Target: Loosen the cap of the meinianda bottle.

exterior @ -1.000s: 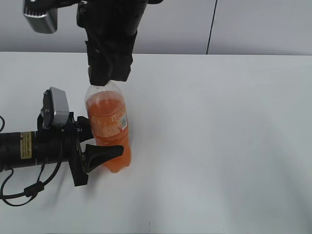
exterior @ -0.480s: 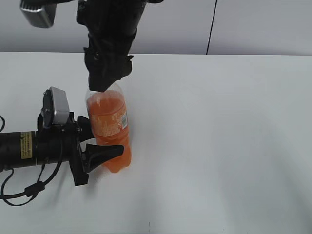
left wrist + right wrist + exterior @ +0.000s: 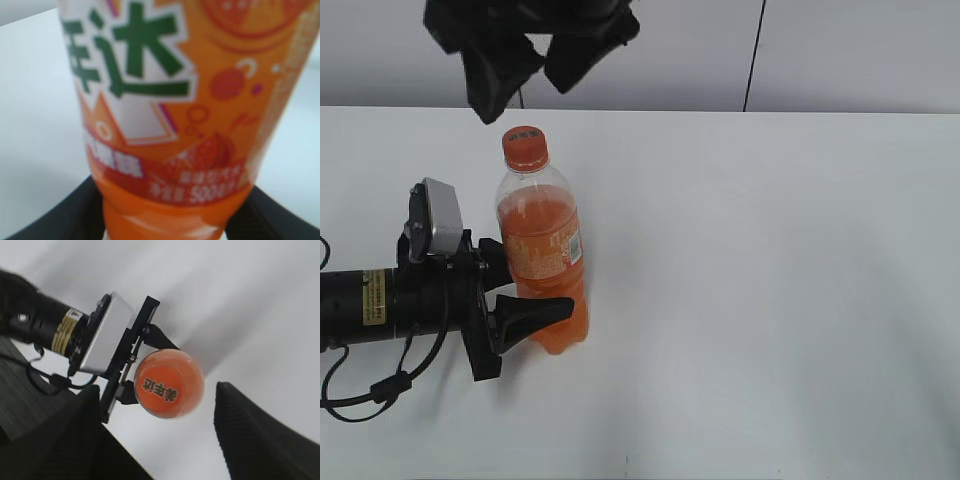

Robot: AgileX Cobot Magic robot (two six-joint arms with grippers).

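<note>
The meinianda bottle (image 3: 545, 262), clear plastic with orange drink and an orange label, stands upright on the white table (image 3: 770, 280). Its orange cap (image 3: 524, 146) sits on the neck, uncovered. My left gripper (image 3: 523, 288) comes in from the left and is shut on the bottle's lower body; the left wrist view shows the label (image 3: 165, 100) close up between both black fingers (image 3: 47, 220). My right gripper (image 3: 520, 95) hangs open just above the cap, touching nothing. In the right wrist view the cap (image 3: 169, 384) lies below, between the spread fingers (image 3: 260, 432).
The left arm (image 3: 380, 305) with its wrist camera (image 3: 438, 218) lies along the table at the left; it also shows in the right wrist view (image 3: 50, 325). A grey wall (image 3: 820, 50) with a dark vertical seam runs behind the table's far edge.
My right gripper was closed over the cap, turned on it, then opened and rose, leaving the cap uncovered. The bottle and left gripper have not moved.
</note>
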